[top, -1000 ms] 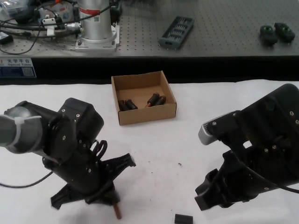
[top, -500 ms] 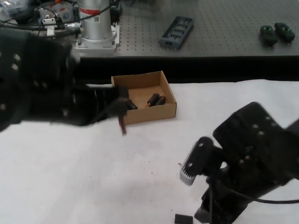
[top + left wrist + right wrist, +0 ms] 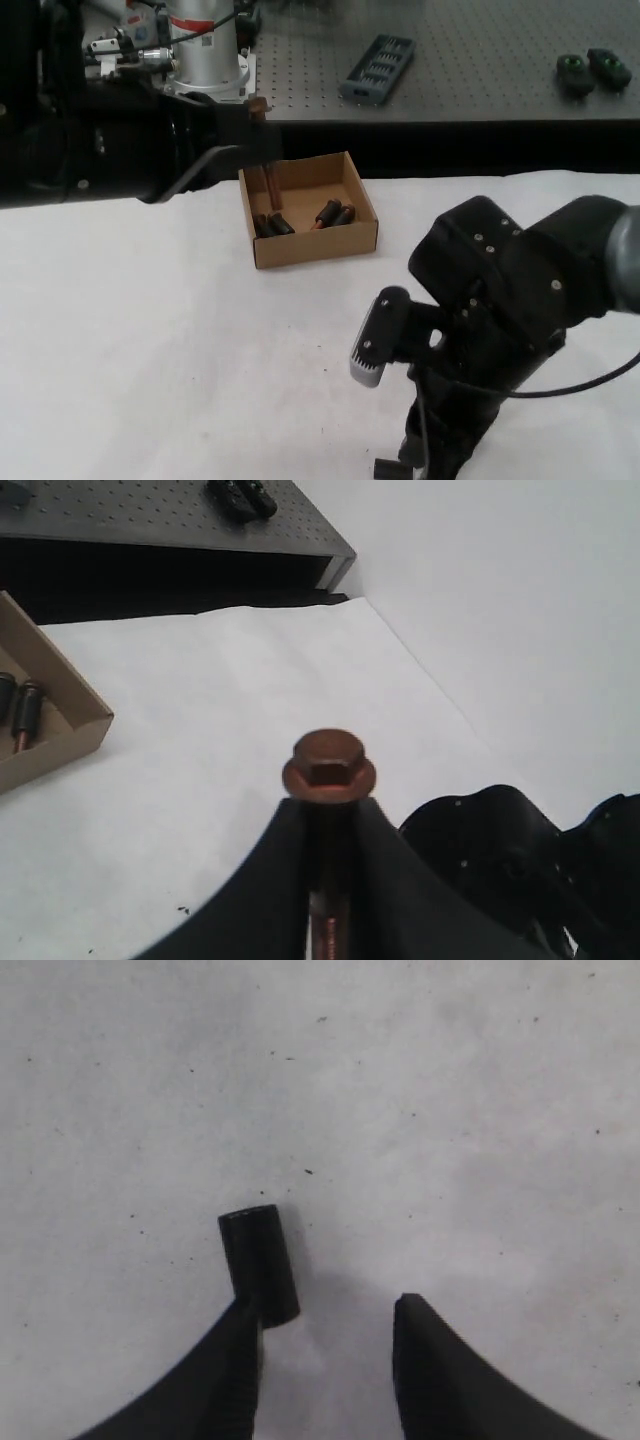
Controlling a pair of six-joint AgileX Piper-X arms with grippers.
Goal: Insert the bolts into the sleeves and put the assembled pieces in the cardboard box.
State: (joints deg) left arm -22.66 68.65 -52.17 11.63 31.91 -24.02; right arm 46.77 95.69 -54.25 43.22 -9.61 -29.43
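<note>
In the high view, a copper bolt [image 3: 265, 160] is held nearly upright, head uppermost, by the left claw [image 3: 258, 150], and it is seen against the rear left corner of the cardboard box [image 3: 315, 246]. Several assembled pieces [image 3: 272, 225] are lying inside the box, which is set on the white-covered worktop [image 3: 180, 350]. The right arm [image 3: 500, 300] is lowered to the near part of the worktop, and a black sleeve [image 3: 392, 468] is seen just beside its lower end. In the left wrist view, the bolt's shaft is pinched between the two fingers of the left claw, with the hexagonal head [image 3: 329, 765] standing clear above the fingertips; a corner of the box [image 3: 60, 715] is seen farther off. In the right wrist view, the right claw [image 3: 325, 1325] is spread wide, and the sleeve [image 3: 258, 1263] is lying on its side on the worktop, touching the tip of one finger [image 3: 238, 1360] and well apart from the other.
</note>
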